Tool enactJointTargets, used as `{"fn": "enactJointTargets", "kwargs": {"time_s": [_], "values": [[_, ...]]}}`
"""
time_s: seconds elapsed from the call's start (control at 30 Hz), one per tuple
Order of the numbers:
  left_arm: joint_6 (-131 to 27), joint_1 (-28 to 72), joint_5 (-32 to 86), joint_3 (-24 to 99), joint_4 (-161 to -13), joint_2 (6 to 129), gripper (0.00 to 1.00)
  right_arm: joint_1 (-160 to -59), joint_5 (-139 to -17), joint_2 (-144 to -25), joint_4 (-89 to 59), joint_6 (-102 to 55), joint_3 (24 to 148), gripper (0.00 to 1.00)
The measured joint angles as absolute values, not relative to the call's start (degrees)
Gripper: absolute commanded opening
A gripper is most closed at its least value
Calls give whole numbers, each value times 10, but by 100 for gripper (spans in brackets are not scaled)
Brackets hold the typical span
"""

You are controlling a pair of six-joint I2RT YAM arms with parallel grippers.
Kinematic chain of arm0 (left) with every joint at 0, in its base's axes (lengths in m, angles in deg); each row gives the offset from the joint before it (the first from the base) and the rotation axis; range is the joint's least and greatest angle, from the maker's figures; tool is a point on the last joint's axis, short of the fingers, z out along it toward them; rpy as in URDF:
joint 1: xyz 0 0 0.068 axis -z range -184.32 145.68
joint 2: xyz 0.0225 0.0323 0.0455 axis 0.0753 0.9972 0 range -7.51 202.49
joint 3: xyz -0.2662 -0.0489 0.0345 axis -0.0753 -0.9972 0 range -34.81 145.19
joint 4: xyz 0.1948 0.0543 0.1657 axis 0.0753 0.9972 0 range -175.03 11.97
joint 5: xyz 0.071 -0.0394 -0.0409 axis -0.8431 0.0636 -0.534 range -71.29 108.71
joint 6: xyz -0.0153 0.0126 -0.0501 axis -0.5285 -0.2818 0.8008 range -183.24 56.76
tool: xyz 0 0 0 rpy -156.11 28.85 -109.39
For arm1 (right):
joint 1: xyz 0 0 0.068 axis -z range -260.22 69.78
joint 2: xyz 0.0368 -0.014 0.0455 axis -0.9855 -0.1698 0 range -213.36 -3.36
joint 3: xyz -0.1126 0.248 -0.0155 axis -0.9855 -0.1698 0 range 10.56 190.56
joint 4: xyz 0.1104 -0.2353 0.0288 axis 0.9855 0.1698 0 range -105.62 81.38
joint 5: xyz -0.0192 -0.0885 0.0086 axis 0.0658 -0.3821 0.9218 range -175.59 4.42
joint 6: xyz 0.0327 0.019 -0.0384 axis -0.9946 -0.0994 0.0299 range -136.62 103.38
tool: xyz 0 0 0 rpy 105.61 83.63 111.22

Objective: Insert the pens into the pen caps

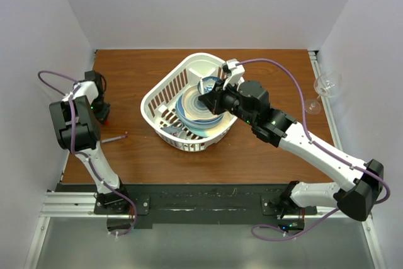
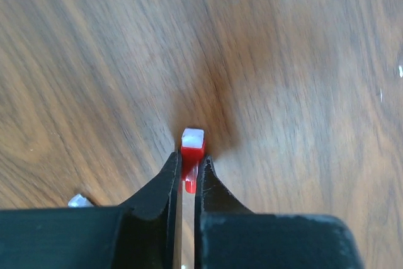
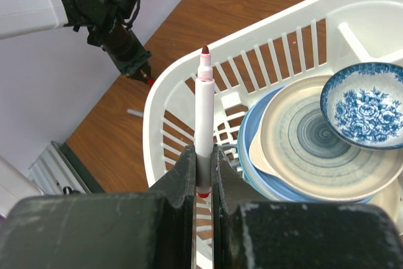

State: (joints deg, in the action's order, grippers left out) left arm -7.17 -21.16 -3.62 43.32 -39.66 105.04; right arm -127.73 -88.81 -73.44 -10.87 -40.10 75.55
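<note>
Top view. The left tool sits low over the bench at the left edge of the frame. I can't read its jaws from up here. A loose pen, thin with a red end, lies on the wood just below and right of it. The white basket is at centre frame, holding stacked plates and a blue-patterned bowl. The right tool reaches over the basket from the right, above the plates. A wine glass stands upright at the upper right edge of the bench.

Left wrist view. The left tool is pinched nearly shut on a red cap. The cap's pale end pokes out past the fingertips, right down at the bench; whether it touches I can't tell. A small pale object shows at the lower left, too cut off to name.

Right wrist view. The right tool is clamped tight on a white-barrelled pen, gripped low on the barrel. Its bare red tip points toward the top of the frame, over the rim of the basket. The plates and bowl fill the right side. At the upper left the left tool shows the red cap at its tip, well apart from the pen.
</note>
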Motion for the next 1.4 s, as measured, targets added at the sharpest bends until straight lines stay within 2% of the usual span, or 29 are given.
{"fn": "enactJointTargets", "kwargs": {"time_s": [0.13,0.27,0.37,0.5,0.73,0.9,1.07,1.4], "values": [[-109,-208,6,407,-412,999,0,-1277,-871,-734,-89,-401,755,0],[-167,-165,54,374,-472,866,0,-1277,-826,-728,-90,-400,755,0],[-200,-99,131,333,-565,742,0,-1277,-792,-714,-113,-402,735,0],[-198,-43,303,234,-745,584,0,-1277,-737,-700,-159,-419,688,0],[-130,36,451,133,-955,494,0,-1277,-668,-735,-242,-470,662,0],[-82,88,478,68,-1043,423,0,-1286,-650,-756,-301,-496,661,0],[-41,96,466,22,-1111,357,0,-1306,-651,-768,-332,-504,665,0],[-26,96,457,20,-1128,360,0,-1335,-652,-802,-340,-504,682,0]]}}
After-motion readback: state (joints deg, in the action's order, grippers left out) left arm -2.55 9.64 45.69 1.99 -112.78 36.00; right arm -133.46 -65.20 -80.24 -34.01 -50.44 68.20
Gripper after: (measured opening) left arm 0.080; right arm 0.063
